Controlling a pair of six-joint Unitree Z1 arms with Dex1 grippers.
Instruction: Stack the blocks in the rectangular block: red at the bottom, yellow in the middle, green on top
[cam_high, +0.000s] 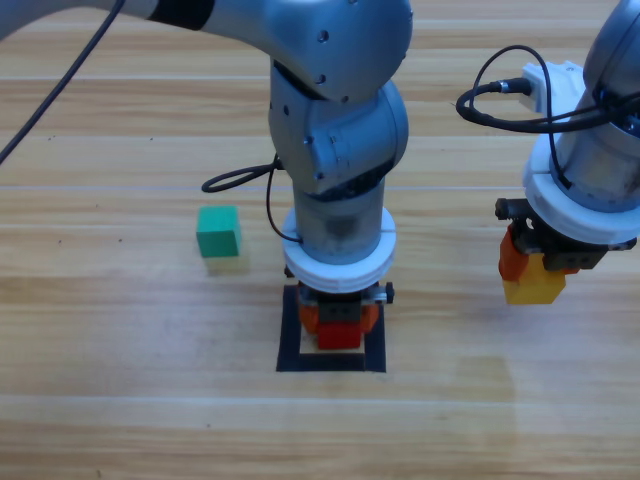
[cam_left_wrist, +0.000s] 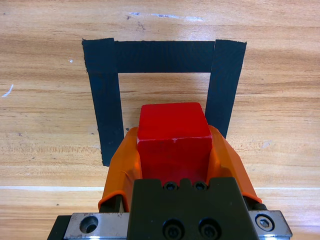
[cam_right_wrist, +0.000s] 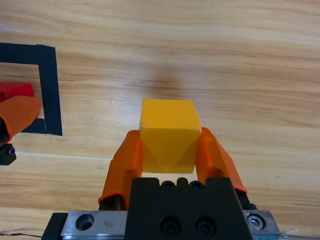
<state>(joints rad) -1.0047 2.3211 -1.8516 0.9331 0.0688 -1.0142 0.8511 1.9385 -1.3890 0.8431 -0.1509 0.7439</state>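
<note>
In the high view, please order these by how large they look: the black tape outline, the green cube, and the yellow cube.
1. The black tape outline, clearly the largest, though the left arm covers part of it.
2. The green cube and yellow cube look alike; the right gripper hides part of the yellow one, so I cannot rank them.

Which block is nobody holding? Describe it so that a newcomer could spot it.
Start at the black tape square near the table's middle, where the left gripper holds the red cube. Look to the picture's left and a little up: the green cube sits alone on bare wood. It is the only one not in a gripper.
</note>
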